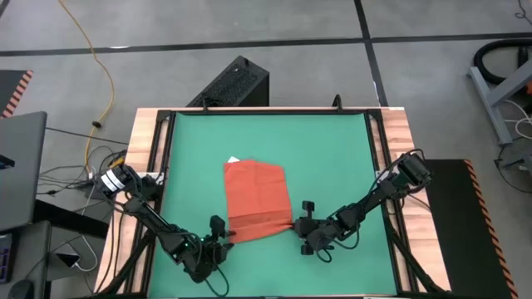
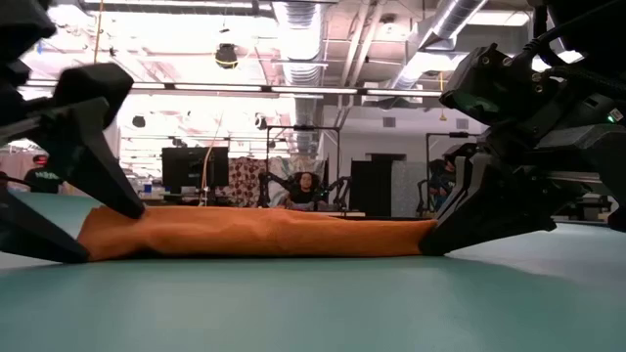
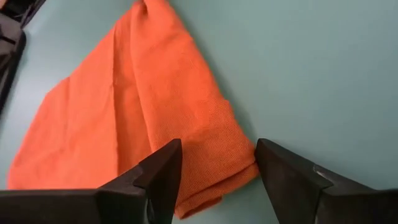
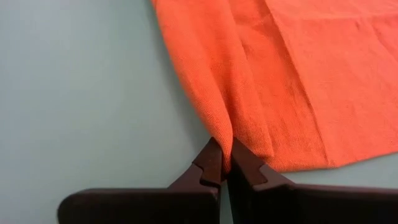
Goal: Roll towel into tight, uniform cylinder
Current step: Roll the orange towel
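Note:
The orange-red towel (image 1: 258, 198) lies flat on the green mat (image 1: 332, 149), with its white tag (image 1: 232, 160) at the far left corner. Its near end is rolled over into a low roll (image 2: 264, 235) that runs left to right. My left gripper (image 1: 220, 231) is open at the roll's left end, with its two fingers standing on either side of that end (image 3: 217, 155). My right gripper (image 1: 298, 223) is shut on the roll's right end. My left gripper's fingers (image 3: 158, 177) stand close on both sides of the roll's left end (image 3: 214, 143); I cannot tell whether they touch it. My right gripper pinches a raised fold of the towel at the roll's right end (image 4: 229, 134) between its two fingertips. The fingers come in low from the table's right, along the roll. The towel lies on the mat.
Wooden rails (image 1: 150, 158) and a dark frame border the mat on the left and right. There is bare green mat on both sides of the towel and beyond its far edge. A black box (image 1: 233, 83) stands beyond the table's far edge.

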Robot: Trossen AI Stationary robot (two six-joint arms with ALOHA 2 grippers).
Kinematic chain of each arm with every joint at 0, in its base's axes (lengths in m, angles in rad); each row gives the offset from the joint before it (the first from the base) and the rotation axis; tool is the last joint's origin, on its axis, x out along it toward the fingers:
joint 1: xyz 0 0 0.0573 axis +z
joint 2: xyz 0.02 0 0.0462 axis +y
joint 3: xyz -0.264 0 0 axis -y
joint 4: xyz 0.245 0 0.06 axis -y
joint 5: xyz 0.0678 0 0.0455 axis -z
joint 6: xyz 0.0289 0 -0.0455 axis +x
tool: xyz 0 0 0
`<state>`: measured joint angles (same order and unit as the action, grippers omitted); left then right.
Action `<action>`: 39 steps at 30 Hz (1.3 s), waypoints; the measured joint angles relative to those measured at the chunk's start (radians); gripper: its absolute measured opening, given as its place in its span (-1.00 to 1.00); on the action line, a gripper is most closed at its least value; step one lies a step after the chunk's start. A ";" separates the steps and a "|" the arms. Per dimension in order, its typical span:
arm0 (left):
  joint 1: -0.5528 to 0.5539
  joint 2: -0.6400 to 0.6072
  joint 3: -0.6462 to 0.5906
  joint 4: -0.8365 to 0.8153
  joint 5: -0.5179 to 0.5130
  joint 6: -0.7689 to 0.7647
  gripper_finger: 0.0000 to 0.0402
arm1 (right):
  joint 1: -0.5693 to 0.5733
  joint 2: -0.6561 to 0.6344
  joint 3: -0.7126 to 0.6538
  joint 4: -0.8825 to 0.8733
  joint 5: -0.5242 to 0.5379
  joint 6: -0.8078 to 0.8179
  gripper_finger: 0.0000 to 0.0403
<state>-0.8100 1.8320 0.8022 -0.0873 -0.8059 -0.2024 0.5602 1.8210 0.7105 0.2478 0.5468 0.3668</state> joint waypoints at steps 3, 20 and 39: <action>0.014 -0.002 -0.027 0.013 0.016 -0.052 -0.02 | 0.000 0.000 0.000 0.000 0.000 0.000 -0.87; 0.042 -0.005 -0.036 -0.003 0.082 -0.222 -0.96 | 0.010 -0.002 0.000 0.023 0.000 0.045 -0.89; 0.079 -0.178 -0.016 -0.023 0.211 -0.332 -1.00 | -0.021 -0.023 0.153 -0.062 -0.262 0.464 -0.91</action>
<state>-0.7307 1.6541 0.7861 -0.1101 -0.5948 -0.5342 0.5393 1.7977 0.8637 0.1859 0.2847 0.8307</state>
